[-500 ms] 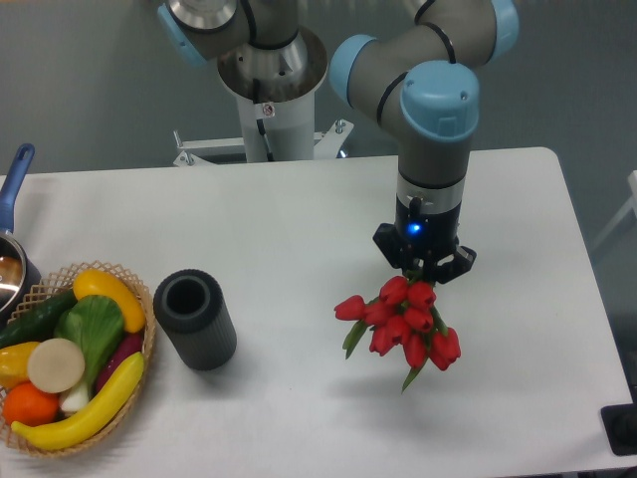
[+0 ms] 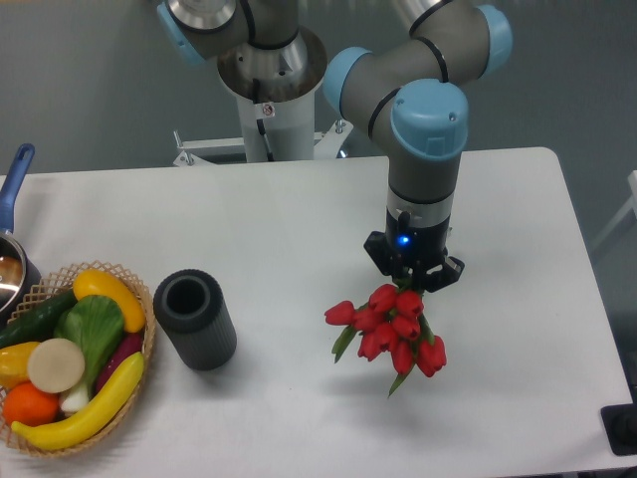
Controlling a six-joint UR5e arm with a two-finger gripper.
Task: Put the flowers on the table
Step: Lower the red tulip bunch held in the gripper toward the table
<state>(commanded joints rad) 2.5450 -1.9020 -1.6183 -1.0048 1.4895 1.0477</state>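
The flowers [image 2: 393, 329] are a small bunch of red tulips with green stems and leaves, hanging just below my gripper [image 2: 412, 282] over the right half of the white table [image 2: 299, 229]. The buds fan out down and to the left, and a green stem tip pokes out at the bottom. My gripper points straight down and is shut on the top of the bunch. The fingertips are just above the buds. Whether the lowest buds touch the tabletop cannot be told.
A dark grey cylindrical vase [image 2: 194, 319] stands left of the flowers. A wicker basket [image 2: 147, 344] of toy fruit and vegetables sits at the front left. A pot with a blue handle [image 2: 12, 189] is at the left edge. The robot base [image 2: 269, 90] stands behind the table.
The arm and the held flowers have shifted slightly to the left and a little toward the front of the table.
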